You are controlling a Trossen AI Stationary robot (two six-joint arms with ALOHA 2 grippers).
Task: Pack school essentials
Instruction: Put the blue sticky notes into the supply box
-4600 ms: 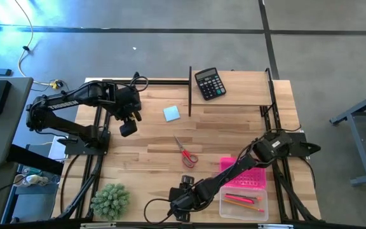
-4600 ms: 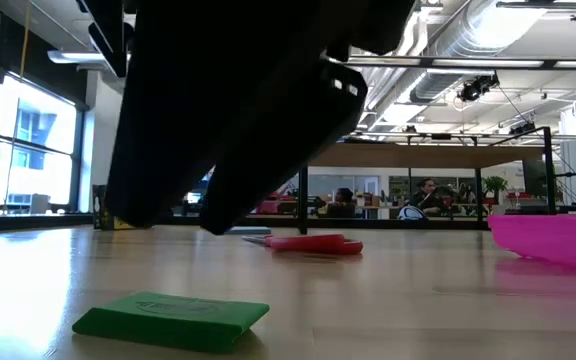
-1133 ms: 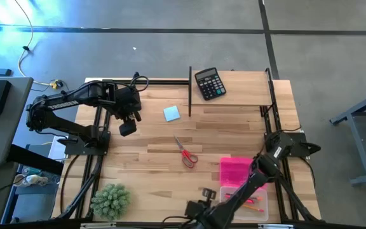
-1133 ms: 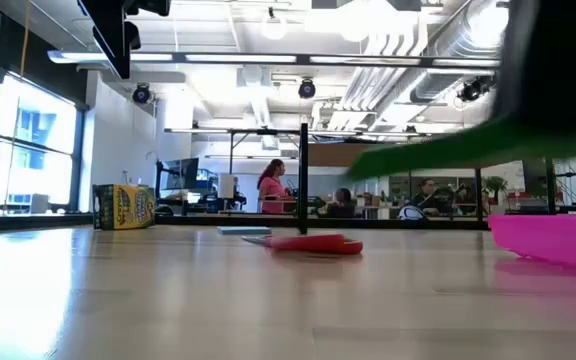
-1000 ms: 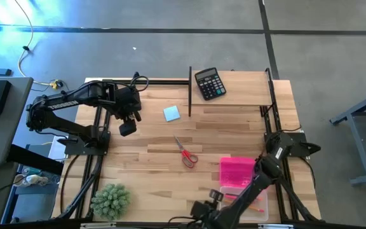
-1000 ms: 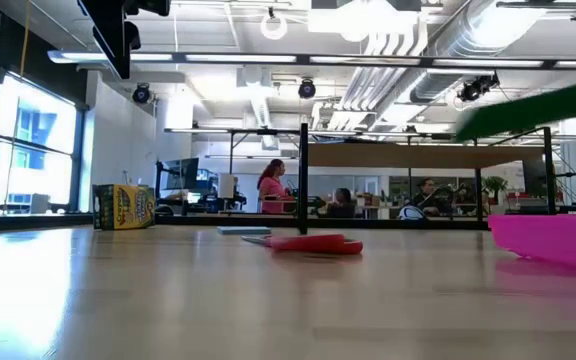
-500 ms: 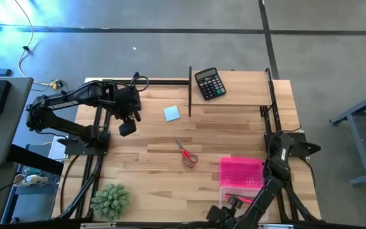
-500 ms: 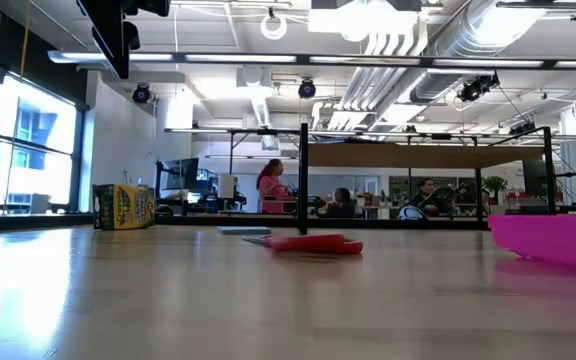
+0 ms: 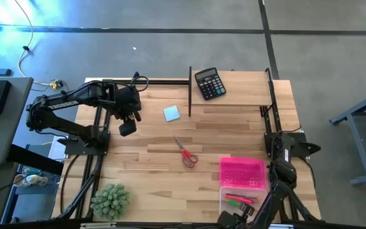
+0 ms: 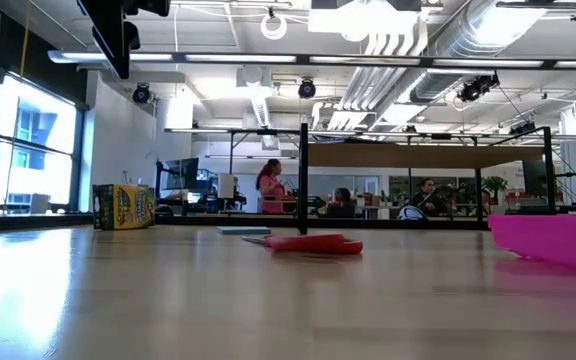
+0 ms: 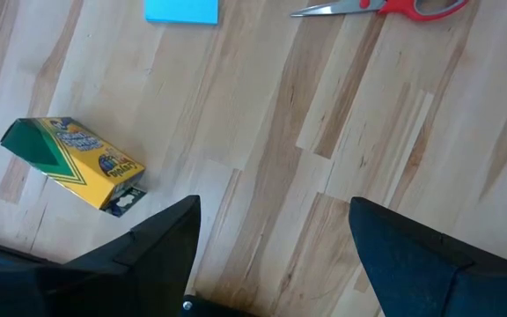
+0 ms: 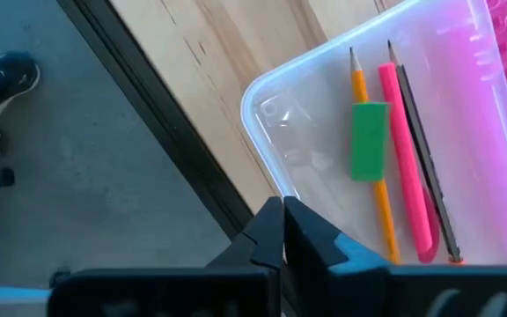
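Right end effector (image 12: 282, 231) hanging clenched and empty over the tabletop's (image 9: 151, 159) near edge. Green eraser (image 12: 369, 142) lying inside clear box (image 12: 275, 132), across an orange pencil (image 12: 370, 189). Left end effector (image 11: 275, 242) waiting spread wide. Scissors (image 9: 184, 151) and blue notepad (image 9: 171, 113) lying unpacked.

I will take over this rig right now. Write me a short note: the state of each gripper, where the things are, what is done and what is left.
Left gripper: jaws open, empty, over the table's far-left part, waiting.
Right gripper: jaws shut, empty, at the near edge beside the clear case.
In the case: green eraser lying across an orange pencil, plus a pink pen and a dark pencil. Its pink lid stands open.
Left on the table: red scissors, blue notepad, crayon box.
The calculator and the plant are not to pack.
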